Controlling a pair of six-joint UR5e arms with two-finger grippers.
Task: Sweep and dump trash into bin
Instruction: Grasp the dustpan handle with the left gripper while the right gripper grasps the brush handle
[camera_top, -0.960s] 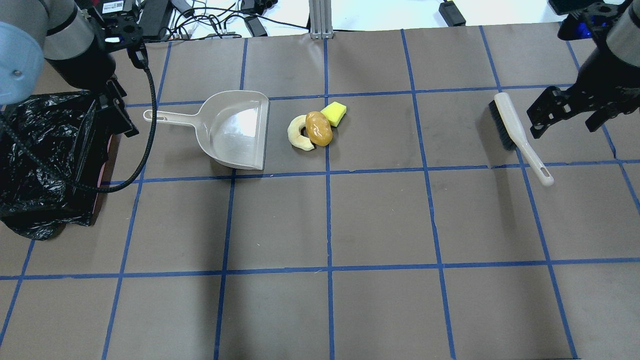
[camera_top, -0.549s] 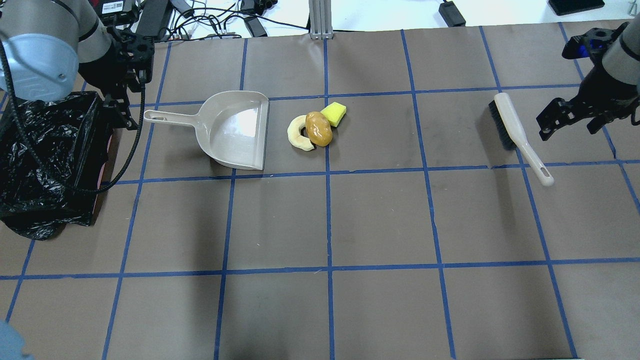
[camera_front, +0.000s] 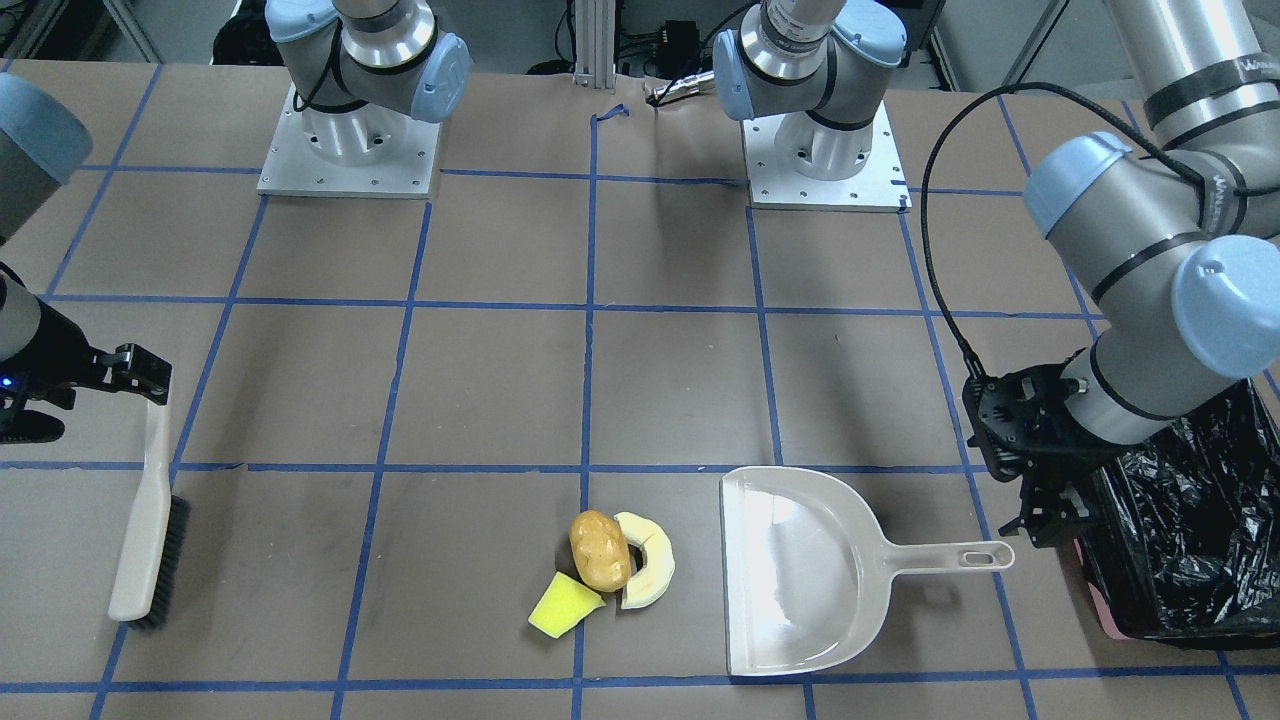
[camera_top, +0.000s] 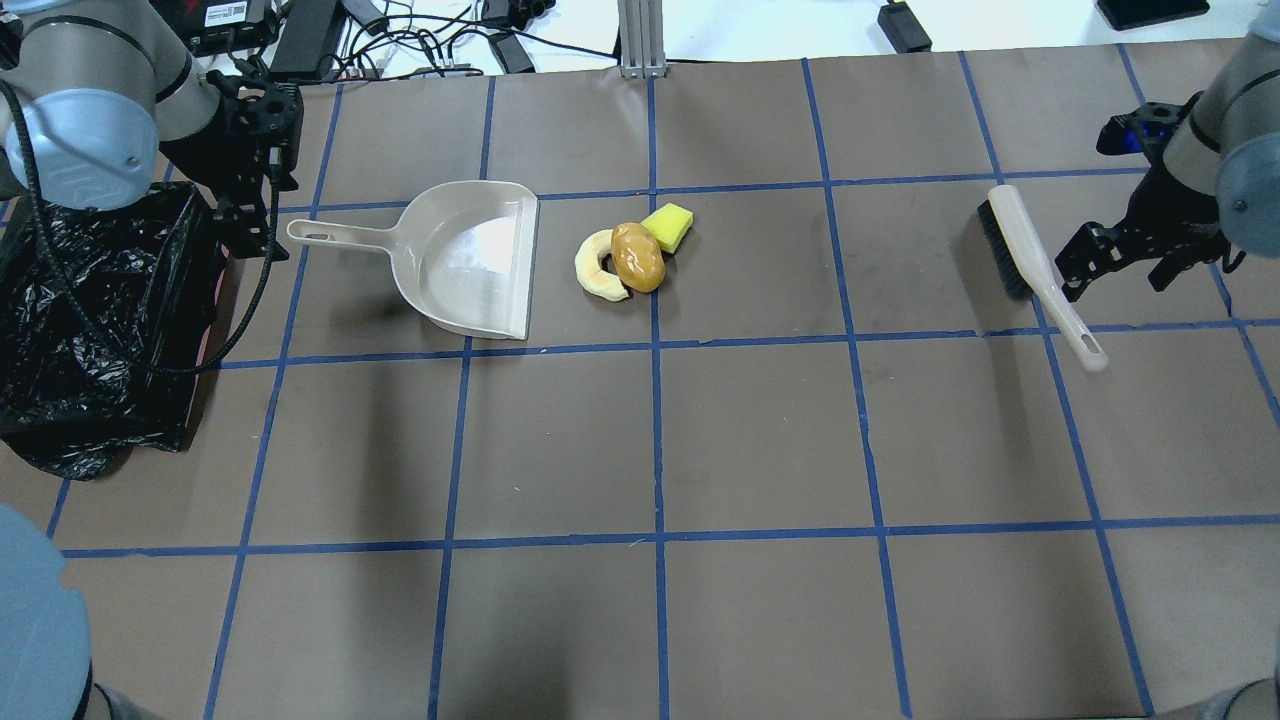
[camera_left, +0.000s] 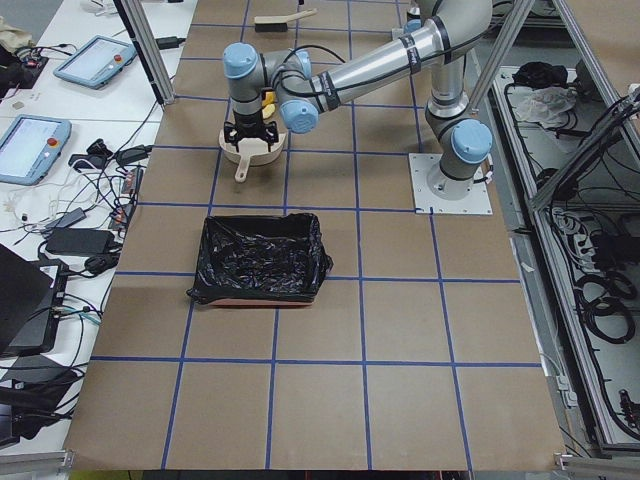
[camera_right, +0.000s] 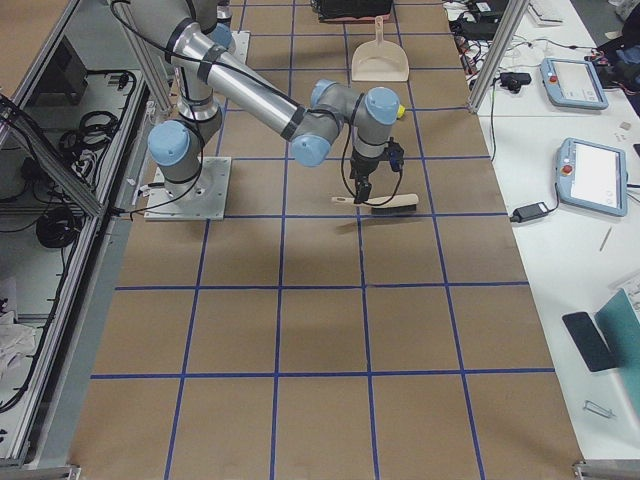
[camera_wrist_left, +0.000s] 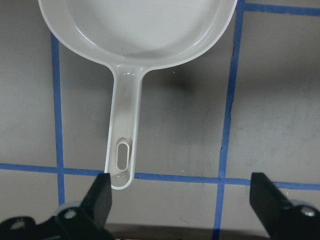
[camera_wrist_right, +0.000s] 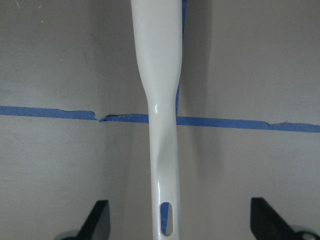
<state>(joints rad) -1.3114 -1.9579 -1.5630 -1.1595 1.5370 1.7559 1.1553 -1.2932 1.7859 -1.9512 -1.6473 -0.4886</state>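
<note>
The trash lies together on the table: a brown potato-like lump (camera_top: 638, 257), a pale cream curved slice (camera_top: 595, 266) and a yellow wedge sponge (camera_top: 668, 227). A cream dustpan (camera_top: 470, 258) lies just left of them, its mouth facing them. The black-lined bin (camera_top: 95, 310) stands at the far left. A cream brush (camera_top: 1030, 262) lies at the right. My left gripper (camera_wrist_left: 182, 200) is open above the tip of the dustpan handle (camera_wrist_left: 122, 145), which sits near one finger. My right gripper (camera_wrist_right: 181, 220) is open and straddles the brush handle (camera_wrist_right: 160, 125) from above.
The table is covered in brown paper with a blue tape grid. Cables and power bricks (camera_top: 420, 40) lie beyond its far edge. The arm bases (camera_front: 820, 150) stand at the robot's side of the table.
My left gripper has moved down over the dustpan handle's end. My right gripper has moved in and down over the brush handle. Nothing on the table has moved.
</note>
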